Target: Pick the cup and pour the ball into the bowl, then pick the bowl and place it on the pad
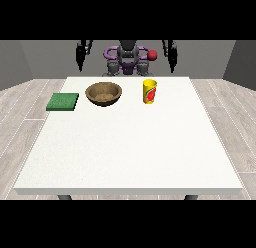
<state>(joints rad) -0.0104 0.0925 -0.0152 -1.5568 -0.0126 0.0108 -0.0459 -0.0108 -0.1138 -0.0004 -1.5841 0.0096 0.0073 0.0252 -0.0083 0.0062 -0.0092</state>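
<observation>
The cup point(149, 91) stands upright on the tabletop point(130, 152), long axis vertical, open mouth up, yellow with a red mark on its side. It sits toward the far edge, right of centre in the view. The ball can be seen behind the table, by the robot's body; the cup's inside is hidden.

Just to its left, with a clear gap between them, sits the bowl point(104, 93), brown, wide, mouth up, resting flat. Further left again, apart from the bowl, the pad point(63, 101) lies flat, green and square, near the tabletop's left edge. All three line up roughly in a row across the far part of the surface. Nothing stands between cup and bowl, nor between bowl and pad.

Behind the table, the robot point(128, 58) is up there, small. The hand at the view's left point(80, 56) hangs down beside the body, off the tabletop, holding nothing; whether its fingers are curled or straight, I cannot tell. The hand at the view's right point(172, 56) hangs likewise, well back from the cup, touching nothing, fingers unreadable too.
</observation>
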